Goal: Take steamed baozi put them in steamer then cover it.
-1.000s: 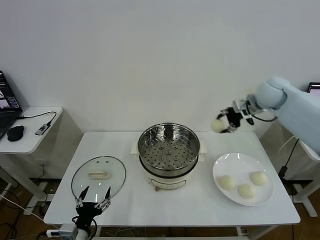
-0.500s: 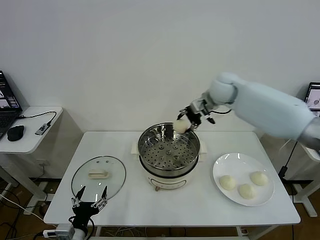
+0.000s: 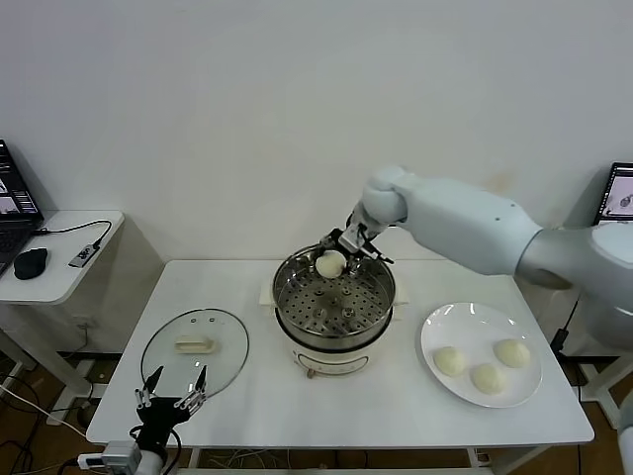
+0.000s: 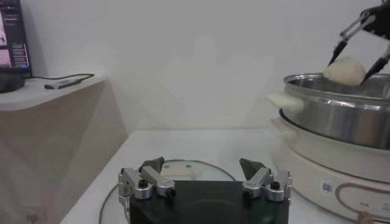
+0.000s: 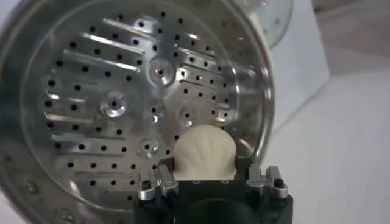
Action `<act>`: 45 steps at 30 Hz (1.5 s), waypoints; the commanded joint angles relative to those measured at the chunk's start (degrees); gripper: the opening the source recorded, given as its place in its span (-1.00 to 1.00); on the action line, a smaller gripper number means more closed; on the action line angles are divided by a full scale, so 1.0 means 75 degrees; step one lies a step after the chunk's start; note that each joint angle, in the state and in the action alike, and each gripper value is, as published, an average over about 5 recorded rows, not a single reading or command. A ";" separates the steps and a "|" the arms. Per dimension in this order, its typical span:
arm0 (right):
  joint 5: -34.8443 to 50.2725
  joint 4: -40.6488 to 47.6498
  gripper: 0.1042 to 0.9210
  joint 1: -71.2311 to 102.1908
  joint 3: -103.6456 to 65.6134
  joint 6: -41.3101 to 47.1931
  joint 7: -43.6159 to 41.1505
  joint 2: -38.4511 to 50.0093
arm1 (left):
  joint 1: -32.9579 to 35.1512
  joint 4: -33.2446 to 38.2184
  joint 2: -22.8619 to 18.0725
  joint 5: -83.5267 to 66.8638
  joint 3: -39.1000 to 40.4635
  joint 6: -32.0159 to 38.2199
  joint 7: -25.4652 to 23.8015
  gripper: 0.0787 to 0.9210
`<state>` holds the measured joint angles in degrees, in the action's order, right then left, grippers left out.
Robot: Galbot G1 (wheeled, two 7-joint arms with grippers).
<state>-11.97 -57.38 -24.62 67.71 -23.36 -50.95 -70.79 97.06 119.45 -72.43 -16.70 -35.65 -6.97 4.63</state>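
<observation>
Right gripper [image 3: 334,259] pinches a steamed baozi [image 3: 329,264] over the steamer [image 3: 334,297] at 12 o'clock on the white table [image 3: 257,396] (white wall behind); right wrist view shows perforations. Left gripper [image 3: 170,393] spread.

Smooth pale blue-white arm shell [image 3: 475,226]; black hands [image 5: 211,190] with silver screwed knuckles.

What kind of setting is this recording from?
Probably a lab or office test setup, not a kitchen: a bare white table against a blank wall, a side desk with a laptop and mouse.
</observation>
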 commanded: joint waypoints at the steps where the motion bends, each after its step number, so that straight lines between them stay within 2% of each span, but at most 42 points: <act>1: -0.1409 0.0673 0.26 0.0347 -0.0167 -0.1049 0.0317 -0.0402 | 0.0003 -0.0001 0.0005 -0.0012 0.0000 0.0000 -0.0003 0.77; 6: -0.2131 0.1077 0.28 0.0526 -0.0448 -0.1424 0.0514 -0.0550 | -0.0002 0.0001 -0.0003 -0.0012 0.0006 -0.0004 -0.0004 0.77; 12: -0.2252 0.1248 0.30 0.0597 -0.0499 -0.1614 0.0556 -0.0624 | -0.0032 -0.0023 0.0003 -0.0012 0.0010 -0.0011 -0.0008 0.77; 17: -0.2113 0.1200 0.58 0.0542 -0.0509 -0.1689 0.0619 -0.0558 | -0.0072 -0.0046 -0.0013 -0.0011 0.0027 -0.0024 -0.0006 0.77; 20: -0.1465 0.0917 0.72 0.0293 -0.0354 -0.1523 0.0547 -0.0389 | -0.0079 -0.0052 -0.0017 -0.0008 0.0033 -0.0030 -0.0002 0.77; 24: 0.0232 0.0010 0.76 -0.0409 0.0248 -0.0729 0.0197 0.0132 | -0.0071 -0.0031 -0.0005 -0.0007 0.0022 -0.0038 0.0003 0.77; 29: 0.2503 -0.1727 0.76 -0.1550 0.1012 0.1317 -0.0283 0.1262 | -0.0032 0.0078 0.0028 -0.0008 0.0006 -0.0061 0.0001 0.77; 34: 0.3744 -0.3173 0.76 -0.2431 0.1669 0.3320 -0.0332 0.2623 | 0.0015 0.0189 0.0090 -0.0009 -0.0014 -0.0085 -0.0001 0.77; 38: 0.4128 -0.4102 0.76 -0.2901 0.2034 0.4142 -0.0356 0.3598 | 0.0034 0.0304 0.0098 -0.0008 0.0005 -0.0107 0.0031 0.77; 45: 0.3433 -0.4800 0.76 -0.3174 0.2327 0.4851 -0.0577 0.5258 | 0.0075 0.0405 0.0164 -0.0001 0.0036 -0.0154 0.0062 0.77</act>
<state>9.09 -81.74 -42.32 80.39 0.22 -53.58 -47.12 97.70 122.17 -71.24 -16.72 -35.42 -8.13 5.07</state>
